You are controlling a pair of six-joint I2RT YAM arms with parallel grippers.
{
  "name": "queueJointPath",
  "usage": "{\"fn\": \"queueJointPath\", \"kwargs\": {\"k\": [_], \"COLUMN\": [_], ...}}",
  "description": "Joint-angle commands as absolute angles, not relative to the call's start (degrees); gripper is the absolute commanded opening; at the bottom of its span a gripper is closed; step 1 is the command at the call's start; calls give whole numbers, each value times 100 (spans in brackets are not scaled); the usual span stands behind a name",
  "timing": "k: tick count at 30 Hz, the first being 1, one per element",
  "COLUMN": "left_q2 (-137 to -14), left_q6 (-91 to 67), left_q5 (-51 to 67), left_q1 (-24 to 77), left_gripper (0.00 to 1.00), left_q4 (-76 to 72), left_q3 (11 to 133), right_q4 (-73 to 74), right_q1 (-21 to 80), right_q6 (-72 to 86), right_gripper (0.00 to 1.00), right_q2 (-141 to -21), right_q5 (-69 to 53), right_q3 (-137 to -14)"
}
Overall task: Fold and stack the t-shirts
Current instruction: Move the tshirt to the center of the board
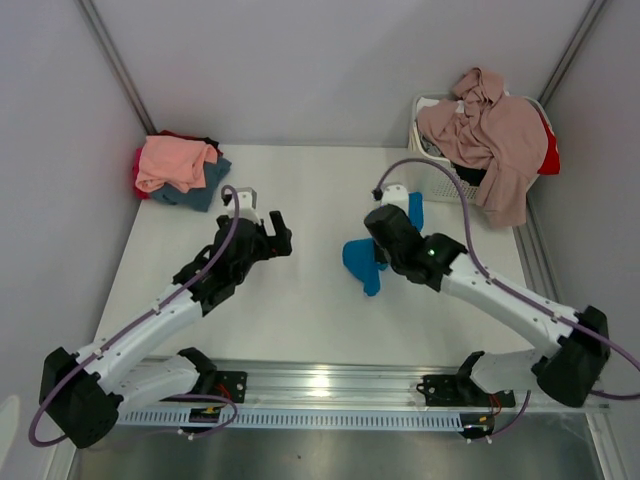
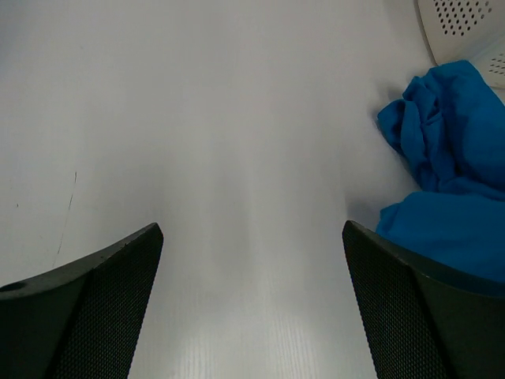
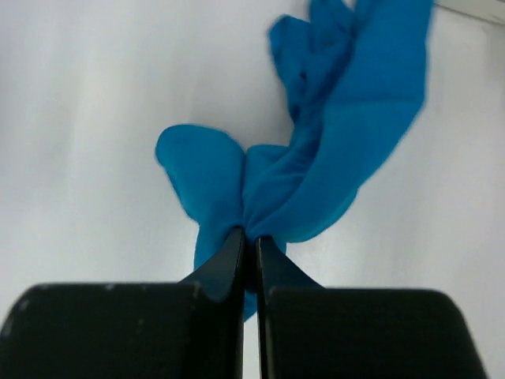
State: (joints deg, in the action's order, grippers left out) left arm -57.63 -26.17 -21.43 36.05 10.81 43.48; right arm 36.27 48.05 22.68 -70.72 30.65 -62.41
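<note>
1. Right gripper (image 3: 248, 237): reaching toward mid-table, jaws clamped on the blue shirt (image 3: 339, 134).
2. Left gripper (image 2: 251, 229): well above the table (image 1: 310, 300), jaws wide apart, empty.
3. Blue shirt: crumpled, mid-table, near the basket (image 1: 435, 180).

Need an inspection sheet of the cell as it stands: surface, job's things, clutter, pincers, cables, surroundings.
Surface: white table; faint scratch mark in the left wrist view.
Job's things: blue shirt crumpled mid-table; pink shirt tops a pile at the far left corner; mauve shirt draped over the basket at far right.
Clutter: nothing seen.
Pincers: left pincer open, empty, over the table; right pincer shut on the blue shirt.
Cables: purple cables run along both arms; the right one loops past the basket.
Surroundings: grey walls; metal rail at the near edge.
</note>
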Motion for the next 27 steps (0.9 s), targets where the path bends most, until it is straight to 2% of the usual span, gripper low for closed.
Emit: {"fn": "queueJointPath", "kwargs": {"k": [1, 3, 6, 9, 11, 14, 15, 19, 23, 26, 27], "left_q2": [-5582, -5336, -5081, -4931, -4878, -4851, -4895, -5105, -5421, -5729, -5809], "left_q6": [-2909, -2874, -2865, -3023, -3111, -3261, -3278, -3287, -3296, -3357, -3384], "left_q5": [-2450, -3020, -3461, -3507, -3481, -3437, -3402, -3235, -2683, -1982, -1769], "left_q1": [3639, 3612, 3542, 3489, 3489, 3480, 3480, 3481, 3480, 3480, 3480], "left_gripper": [99, 99, 99, 99, 99, 99, 99, 99, 99, 99, 99], "left_q4": [949, 949, 1010, 1107, 1116, 1134, 1116, 1073, 941, 791, 765], "left_q3": [4395, 4403, 4456, 4386, 4246, 4131, 4105, 4192, 4254, 4324, 4307], "right_q4": [2778, 2716, 2252, 1575, 1023, 817, 974, 2395, 3067, 3068, 3033], "right_q1": [4922, 4992, 5369, 5379, 5239, 5037, 5001, 5010, 5010, 5018, 5019], "right_q6": [1865, 1390, 739, 773, 878, 1194, 1335, 2027, 2784, 2944, 2953], "right_gripper": [0, 0, 0, 0, 0, 0, 0, 0, 2, 17, 27], "right_q2": [-8031, -8610, -8606, -8176, -7552, -6892, -6821, -6846, -6900, -6917, -6926], "right_q5": [2664, 1840, 855, -42, -342, -20, 513, 2164, 2883, 2804, 2804], "right_q3": [-7467, -8553, -9104, -8861, -8141, -7112, -6980, -6435, -5793, -5423, -5327]}}
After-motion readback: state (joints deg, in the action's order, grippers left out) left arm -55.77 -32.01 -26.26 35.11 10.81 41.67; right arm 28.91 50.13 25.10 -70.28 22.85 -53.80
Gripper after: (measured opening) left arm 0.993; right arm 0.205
